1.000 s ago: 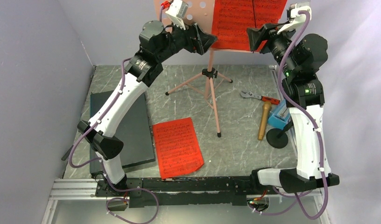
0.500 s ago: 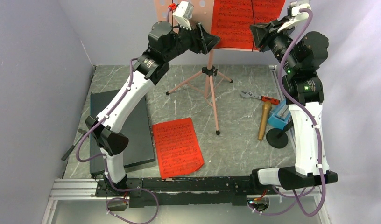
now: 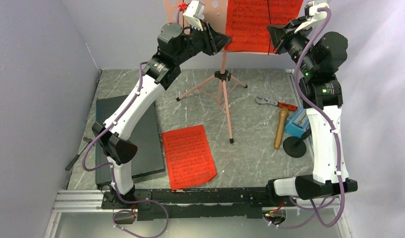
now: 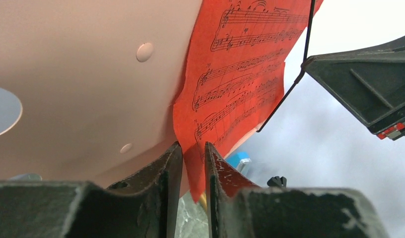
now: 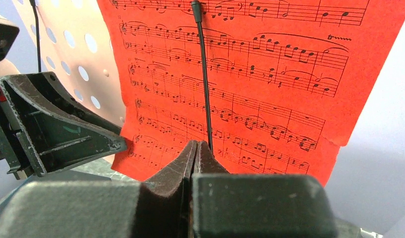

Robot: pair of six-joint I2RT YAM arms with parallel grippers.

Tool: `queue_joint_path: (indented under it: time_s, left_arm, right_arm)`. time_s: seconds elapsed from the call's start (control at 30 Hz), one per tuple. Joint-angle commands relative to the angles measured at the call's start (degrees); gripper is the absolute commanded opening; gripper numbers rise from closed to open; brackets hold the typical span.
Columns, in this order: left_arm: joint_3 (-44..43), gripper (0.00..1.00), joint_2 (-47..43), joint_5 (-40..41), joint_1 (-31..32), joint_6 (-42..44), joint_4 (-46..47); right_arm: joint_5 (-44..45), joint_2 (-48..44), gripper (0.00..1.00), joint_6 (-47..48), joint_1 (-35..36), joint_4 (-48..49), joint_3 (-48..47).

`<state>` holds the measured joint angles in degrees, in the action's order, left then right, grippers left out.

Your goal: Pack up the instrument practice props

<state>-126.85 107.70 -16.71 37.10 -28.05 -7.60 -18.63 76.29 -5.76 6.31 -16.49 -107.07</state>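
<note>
Between pale lilac walls (image 3: pixel 36 74), the grey marbled counter (image 3: pixel 260 163) carries the pink tripod music stand (image 3: pixel 221 77), a loose red sheet-music page (image 3: pixel 189 156), and the gold microphone (image 3: pixel 280 130) beside the blue metronome (image 3: pixel 296 122). The left hand (image 4: pixel 193 151), fingers a sliver apart, straddles the lower corner of the red pages on the stand (image 4: pixel 235 84); the right hand (image 5: pixel 194 148), fingers pressed together, sits at those pages' bottom edge, gripping the stand's thin black rod

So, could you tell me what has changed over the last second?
The left arm edged right, bringing the left gripper up to the red page on the music stand, fingers straddling its lower edge. The right gripper closed. Stand, loose page, microphone and wrench stayed put.
</note>
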Motion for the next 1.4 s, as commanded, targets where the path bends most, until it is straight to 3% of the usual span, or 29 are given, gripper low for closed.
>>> queue_joint_path:
  time_s: [0.0,0.23,0.73,0.87,0.93,1.37]
  left_arm:
    - [0.86,0.27,-1.88,-0.95,0.06,0.27,3.52]
    - [2.55,0.03,-3.29,-0.38,0.03,1.03,3.90]
    - [5.72,0.03,-5.92,1.37,0.07,2.77,5.04]
    - [5.86,0.03,-6.25,1.25,0.08,2.78,5.08]
    - [5.97,0.03,-6.43,1.30,0.07,2.83,5.18]
    - [6.23,0.03,-6.83,1.18,0.29,3.08,4.89]
  right_arm:
    - [-0.79,-1.20,0.00,-0.09,-0.59,2.93,-0.10]
    - [-1.01,-1.81,0.00,-0.89,-1.31,3.37,0.84]
    - [-1.99,-3.14,0.00,-1.98,-2.46,4.18,2.00]
    - [-2.59,-3.00,0.25,-2.34,-2.54,4.50,2.42]
    - [-3.16,-2.55,0.32,-2.71,-2.58,4.73,2.34]
    - [-7.36,1.79,0.34,-5.18,-2.53,6.20,0.01]
